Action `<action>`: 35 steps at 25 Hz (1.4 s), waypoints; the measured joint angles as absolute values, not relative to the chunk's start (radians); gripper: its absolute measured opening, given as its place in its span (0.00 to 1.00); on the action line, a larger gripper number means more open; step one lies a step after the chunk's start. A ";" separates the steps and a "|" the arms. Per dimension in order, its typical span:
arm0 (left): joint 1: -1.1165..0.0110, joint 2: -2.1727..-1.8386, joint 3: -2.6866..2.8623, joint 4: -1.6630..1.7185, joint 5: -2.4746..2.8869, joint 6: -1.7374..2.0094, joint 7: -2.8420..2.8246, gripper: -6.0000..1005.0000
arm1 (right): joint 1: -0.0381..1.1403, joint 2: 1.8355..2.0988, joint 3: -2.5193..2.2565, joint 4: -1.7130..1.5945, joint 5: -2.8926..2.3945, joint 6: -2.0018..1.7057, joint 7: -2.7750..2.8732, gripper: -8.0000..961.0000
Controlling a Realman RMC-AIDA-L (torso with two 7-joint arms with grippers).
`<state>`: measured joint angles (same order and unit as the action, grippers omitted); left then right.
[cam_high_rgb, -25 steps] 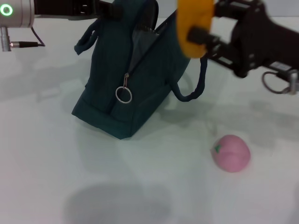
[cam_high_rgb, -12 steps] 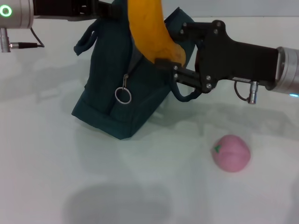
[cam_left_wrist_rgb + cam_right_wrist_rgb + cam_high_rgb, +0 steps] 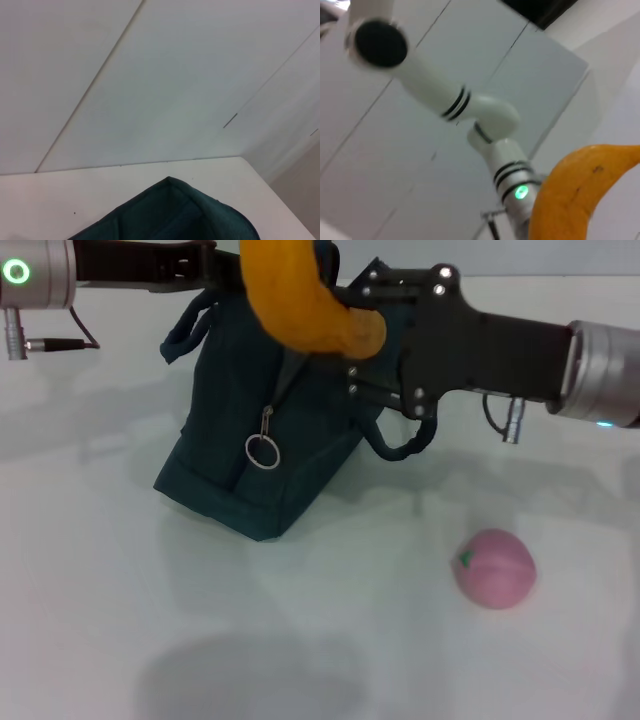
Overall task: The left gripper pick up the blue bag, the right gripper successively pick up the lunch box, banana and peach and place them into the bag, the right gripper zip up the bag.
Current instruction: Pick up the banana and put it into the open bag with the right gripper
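The blue bag (image 3: 262, 430) is standing on the table (image 3: 90, 580), its top being held by the left gripper (image 3: 205, 265), whose jaw state cannot be told. Above the bag's open mouth, the right gripper (image 3: 350, 325) is carrying the banana (image 3: 300, 300), jaws clenched on it. The peach (image 3: 495, 568) is lying well apart from the bag, toward the robot's right. The banana step is in hand; next, lowering into the opening and releasing.

The bag (image 3: 260, 430) is a dark teal-blue with a silver zip ring (image 3: 263, 452). The banana (image 3: 300, 300) is yellow-orange, the peach (image 3: 495, 568) is pink with a tiny green mark. The worktop (image 3: 120, 590) is plain white. The right hand (image 3: 360, 345) is black, and the left arm shows a green light (image 3: 15, 271).
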<state>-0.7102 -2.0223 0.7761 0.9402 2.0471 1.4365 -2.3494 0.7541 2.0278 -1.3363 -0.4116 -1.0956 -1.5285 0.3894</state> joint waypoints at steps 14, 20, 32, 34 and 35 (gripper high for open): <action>-0.696 -2.021 0.776 0.938 2.047 1.443 -2.356 0.06 | 0.693 2.028 -1.596 -0.580 -0.870 -1.405 0.162 0.46; -0.704 -2.027 0.776 0.939 2.045 1.443 -2.356 0.06 | 0.705 2.028 -1.628 -0.533 -0.862 -1.394 0.043 0.47; -0.695 -2.034 0.784 0.939 2.011 1.446 -2.350 0.06 | 0.722 2.028 -1.746 -0.435 -0.688 -1.384 -0.121 0.47; -0.695 -2.035 0.785 0.939 2.010 1.448 -2.348 0.06 | 0.721 2.028 -1.775 -0.417 -0.653 -1.387 -0.112 0.47; -0.694 -2.036 0.785 0.939 2.010 1.450 -2.347 0.06 | 0.721 2.028 -1.792 -0.408 -0.634 -1.388 -0.105 0.47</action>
<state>-0.6941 -2.0361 0.7850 0.9389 2.0103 1.4497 -2.3466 0.7214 2.0278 -1.7917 -0.4084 -0.6336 -1.3881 -0.1054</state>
